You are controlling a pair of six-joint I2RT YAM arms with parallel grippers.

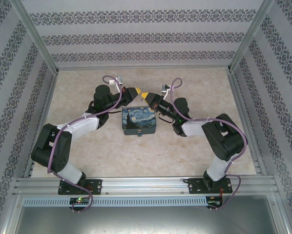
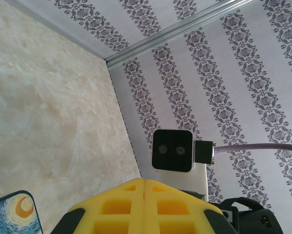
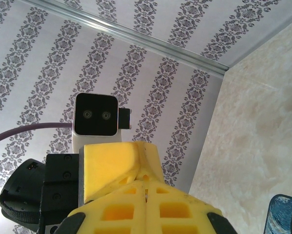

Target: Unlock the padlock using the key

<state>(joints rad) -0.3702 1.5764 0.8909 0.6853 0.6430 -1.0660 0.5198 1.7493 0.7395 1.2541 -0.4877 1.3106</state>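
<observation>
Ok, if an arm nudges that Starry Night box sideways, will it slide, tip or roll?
The box looks low, wide and flat-sided, so it would probably slide rather than tip or roll. Its straight edges suggest a rigid body that should not flex. The small bluish padlock at its near side might dangle or snag; too small to tell.

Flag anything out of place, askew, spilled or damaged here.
Nothing stands out. The painted box sits flat on the table; the left gripper and right gripper are shut, tips close together just beyond it. No spill or damage shows.
</observation>
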